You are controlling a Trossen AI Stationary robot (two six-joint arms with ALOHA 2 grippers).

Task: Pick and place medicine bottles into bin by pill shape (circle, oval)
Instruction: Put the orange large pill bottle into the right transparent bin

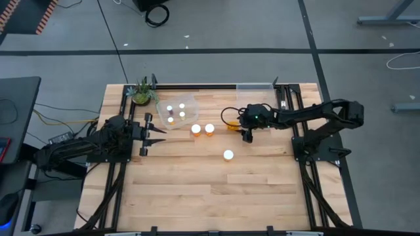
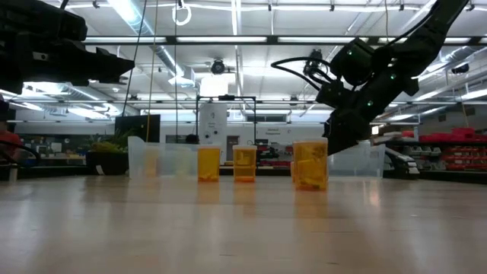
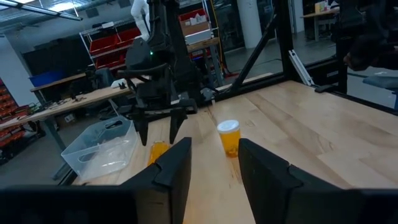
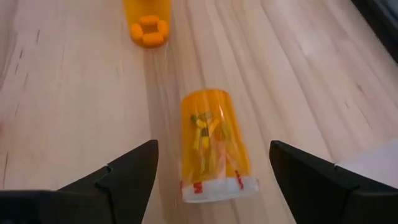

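Scene: we see a pale wooden table (image 1: 197,190) from above, with one dark arm at each side.

Right tool (image 1: 247,136): it hangs just above the table near the far middle. In the right wrist view its two fingers (image 4: 127,177) are spread wide and hold nothing.

Bottle under the right tool: an orange bottle (image 4: 213,147) lies on its side on the wood between those spread fingers, white cap toward the camera. We cannot see either finger touching it. From above only a sliver of orange shows at the tool's left side.

Standing bottles: two orange bottles with white caps, one (image 1: 195,129) just beside the other (image 1: 210,129), stand upright left of the right tool. A third bottle (image 1: 228,155) stands alone, nearer the front edge and apart from the pair.

Bin on the left: a clear plastic bin (image 1: 190,105) sits beside the plant. Four white caps (image 1: 175,113) show inside it.

Second bin: another clear bin (image 1: 252,87) rests at the far edge of the table, behind the right arm.

Left tool (image 1: 152,133): raised at the left side near the first bin, fingers (image 3: 177,168) apart and gripping nothing.

Plant: a small green plant (image 1: 142,92) stands at the far left corner.
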